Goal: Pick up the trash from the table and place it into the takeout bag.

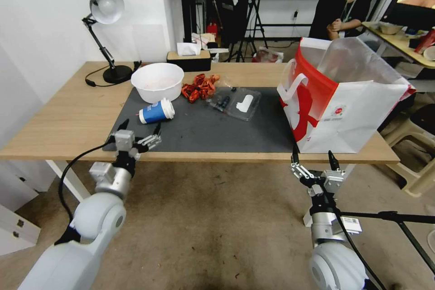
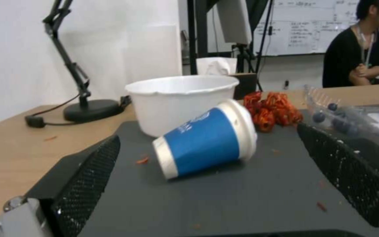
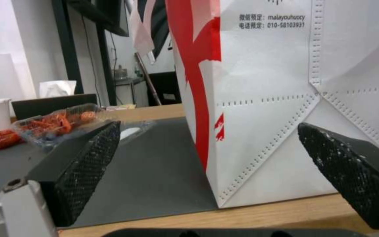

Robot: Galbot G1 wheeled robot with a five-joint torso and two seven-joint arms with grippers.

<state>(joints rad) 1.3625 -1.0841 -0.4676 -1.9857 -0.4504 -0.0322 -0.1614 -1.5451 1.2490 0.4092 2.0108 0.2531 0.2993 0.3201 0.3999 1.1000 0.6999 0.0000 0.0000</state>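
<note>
1. Cup point(image 1: 156, 112) lay on its side on mat point(image 1: 204, 131), near bowl point(image 1: 157, 81).
2. Left gripper point(image 1: 139, 132) spread, just near of cup.
3. Right gripper point(image 1: 313, 159) spread, near bag point(image 1: 349, 113).

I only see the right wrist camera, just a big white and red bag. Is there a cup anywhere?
Observer: Yes, a blue paper cup with a white lid lies on its side on the dark mat.
Operator: Is a hand near it?
Observer: The left hand is open at the table's near edge, just short of the cup.
Operator: Is the bag's top open?
Observer: Yes, the takeout bag stands upright, mouth open.
</note>
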